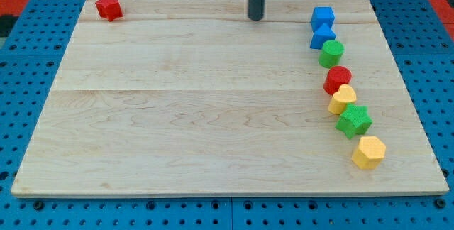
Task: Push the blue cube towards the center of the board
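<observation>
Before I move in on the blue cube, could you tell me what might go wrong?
My tip is left of the blue cube, so it must circle round first. A second blue block touches it and may drag along. The green block just below could get knocked too.

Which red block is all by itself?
The red star-shaped block in the top-left corner of the board sits alone. The other red block, a rounder one, is squeezed into the line of blocks on the view's right.
</observation>
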